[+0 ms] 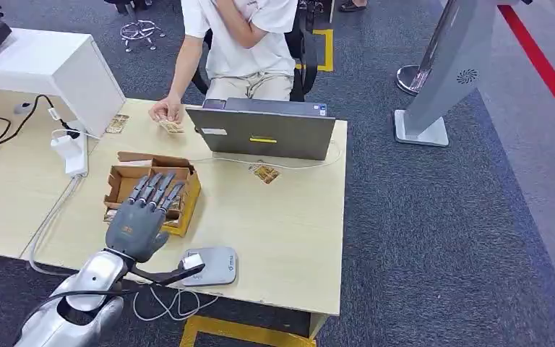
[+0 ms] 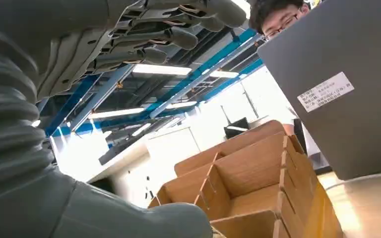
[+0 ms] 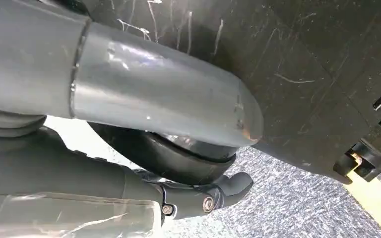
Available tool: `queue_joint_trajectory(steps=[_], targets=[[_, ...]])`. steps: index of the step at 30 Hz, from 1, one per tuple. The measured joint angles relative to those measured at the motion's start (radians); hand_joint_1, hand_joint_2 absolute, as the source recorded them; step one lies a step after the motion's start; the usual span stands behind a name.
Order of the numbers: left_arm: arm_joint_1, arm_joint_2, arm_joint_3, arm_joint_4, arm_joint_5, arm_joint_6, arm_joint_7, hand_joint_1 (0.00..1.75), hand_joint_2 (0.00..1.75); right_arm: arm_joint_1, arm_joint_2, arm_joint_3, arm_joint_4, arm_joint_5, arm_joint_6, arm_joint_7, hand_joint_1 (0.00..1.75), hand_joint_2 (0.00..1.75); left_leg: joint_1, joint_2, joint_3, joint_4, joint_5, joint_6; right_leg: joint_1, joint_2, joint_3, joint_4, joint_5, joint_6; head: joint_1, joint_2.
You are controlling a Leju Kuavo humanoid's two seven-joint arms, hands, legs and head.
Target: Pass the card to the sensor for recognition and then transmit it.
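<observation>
The left hand (image 1: 143,217) hovers over the cardboard box (image 1: 124,182) on the tabletop (image 1: 282,224), its fingers straight, spread apart and holding nothing. The cards (image 1: 177,205) stand in the box's compartments, just under the fingertips. More cards are outside the box: one at 12 o'clock from it in the seated person's fingers (image 1: 165,110), another (image 1: 264,173) at 3 o'clock in front of the laptop (image 1: 267,130).

The step in hand looks like picking a card out of the box. To do it well, the hand should come down over a single compartment, pinch one card by its upper edge between thumb and a finger, and lift straight up so the dividers do not catch it. The grey sensor pad (image 1: 213,266) lies at 5 o'clock from the box, near the tabletop's front edge, so the carry is short.

The head view gives the whole layout. The left wrist view shows, from low down, the box's dividers (image 2: 213,186) and the open fingers (image 2: 178,37) above them. The right wrist view shows the carpet (image 3: 297,208) and the right hand (image 3: 193,196) only close up, so I cannot tell whether it is open or closed.
</observation>
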Motion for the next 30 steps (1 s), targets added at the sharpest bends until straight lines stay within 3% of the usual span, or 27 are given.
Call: queue_joint_trajectory(steps=[4,18,30], targets=[[0.006,0.000,0.000,0.010,-0.006,-0.029,0.014,0.00,1.75,0.000,0.000,-0.001,0.002,0.005,0.000,0.002,0.00,0.00,0.000,0.000,0.000,0.000,0.000,0.000,0.000,0.000,0.000,0.000,0.000,0.000,0.000,0.000],[0.009,0.015,0.027,0.036,-0.055,-0.027,0.064,0.00,1.75,0.003,-0.004,-0.001,0.002,0.022,0.000,0.007,0.00,0.00,0.000,0.000,0.000,0.000,0.000,0.000,0.000,0.000,-0.001,0.000,0.000,0.000,0.000,0.000],[-0.005,0.014,0.051,0.095,-0.075,-0.015,0.073,0.00,1.75,0.003,-0.004,-0.001,0.002,0.030,0.000,0.011,0.00,0.00,0.000,0.000,0.000,0.000,0.000,0.000,0.000,0.000,-0.001,0.000,0.000,0.000,0.000,0.000]])
